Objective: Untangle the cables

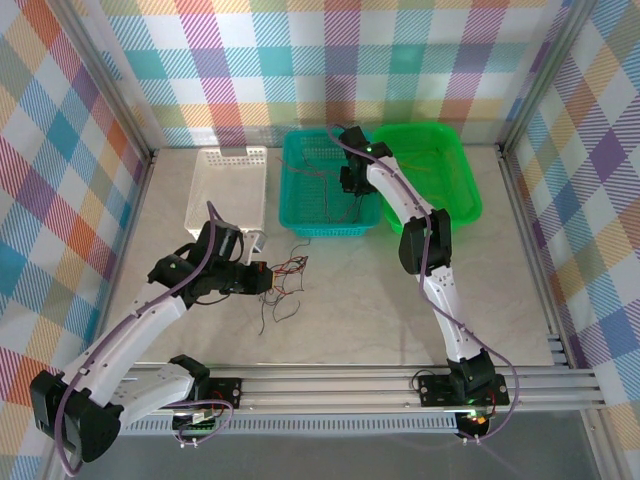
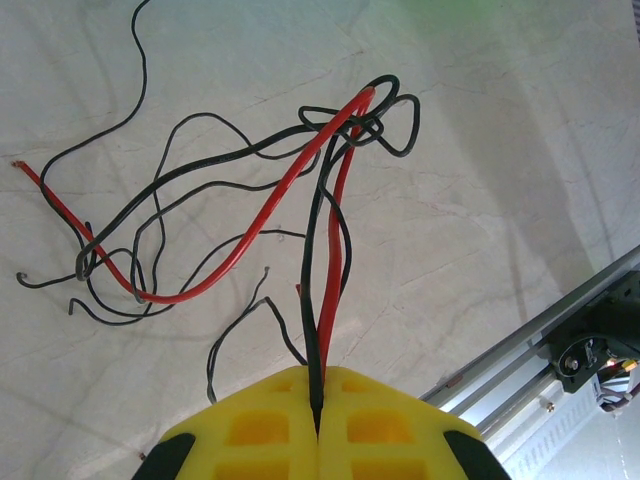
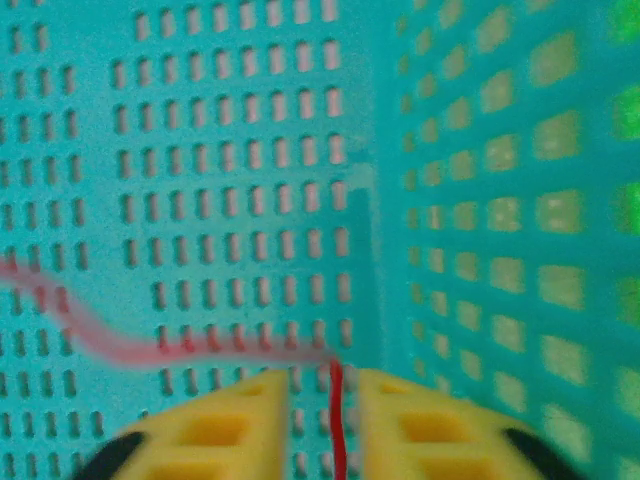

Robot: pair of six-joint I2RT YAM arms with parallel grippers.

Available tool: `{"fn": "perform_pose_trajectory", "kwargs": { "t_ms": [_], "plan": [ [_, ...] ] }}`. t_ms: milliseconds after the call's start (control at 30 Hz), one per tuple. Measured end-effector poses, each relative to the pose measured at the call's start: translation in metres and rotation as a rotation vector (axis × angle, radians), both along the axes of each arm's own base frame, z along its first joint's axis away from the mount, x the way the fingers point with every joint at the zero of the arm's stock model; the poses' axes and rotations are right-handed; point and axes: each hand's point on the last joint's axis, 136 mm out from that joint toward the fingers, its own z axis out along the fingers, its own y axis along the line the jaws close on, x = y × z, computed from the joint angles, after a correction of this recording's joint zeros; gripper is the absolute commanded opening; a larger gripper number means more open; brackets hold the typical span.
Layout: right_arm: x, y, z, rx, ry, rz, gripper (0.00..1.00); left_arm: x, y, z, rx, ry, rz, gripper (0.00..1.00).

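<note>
A tangle of thin red and black cables [image 1: 285,280] lies on the table in front of the baskets; in the left wrist view the same cables [image 2: 250,200] spread out in loops. My left gripper [image 1: 262,278] [image 2: 320,400] is shut on a black and a red strand that rise from the knot. My right gripper [image 1: 352,185] [image 3: 325,385] hangs inside the teal basket [image 1: 292,190] [image 3: 250,150] with its jaws apart. A red cable [image 3: 336,420] runs loose through the gap, and its blurred length trails left over the basket floor.
A white basket [image 1: 228,190] stands left of the teal one and a green basket [image 1: 440,180] to its right. An aluminium rail [image 1: 350,385] [image 2: 560,330] runs along the near table edge. Plaid walls close in the sides and back.
</note>
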Motion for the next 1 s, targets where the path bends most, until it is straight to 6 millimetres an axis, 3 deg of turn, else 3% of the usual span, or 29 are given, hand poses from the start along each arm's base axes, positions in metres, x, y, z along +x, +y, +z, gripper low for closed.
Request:
{"fn": "perform_pose_trajectory", "kwargs": {
  "t_ms": [200, 300, 467, 600, 700, 800, 933, 1000],
  "plan": [
    [-0.001, 0.000, 0.002, 0.004, 0.002, -0.002, 0.50, 0.000, 0.000, -0.002, 0.003, 0.006, 0.000, 0.00],
    [-0.002, 0.004, 0.016, 0.015, -0.018, 0.007, 0.54, 0.001, 0.000, -0.002, 0.003, 0.006, 0.000, 0.00],
    [-0.001, 0.022, 0.078, 0.099, -0.133, 0.043, 0.57, 0.001, 0.000, -0.002, 0.004, 0.007, 0.000, 0.00],
    [-0.013, 0.054, 0.142, 0.205, -0.246, 0.138, 0.58, 0.001, -0.001, -0.002, 0.002, 0.007, -0.001, 0.00],
    [-0.040, 0.073, 0.173, 0.287, -0.271, 0.224, 0.60, 0.000, -0.003, 0.001, -0.015, 0.005, -0.007, 0.00],
    [-0.084, 0.084, 0.193, 0.385, -0.265, 0.330, 0.62, -0.001, -0.007, 0.007, -0.049, -0.002, -0.009, 0.00],
    [-0.149, 0.080, 0.214, 0.489, -0.273, 0.459, 0.63, -0.003, -0.012, 0.018, -0.107, -0.003, 0.001, 0.00],
    [-0.181, 0.074, 0.215, 0.522, -0.282, 0.513, 0.63, -0.005, -0.014, 0.021, -0.133, 0.011, 0.006, 0.00]
  ]
}}
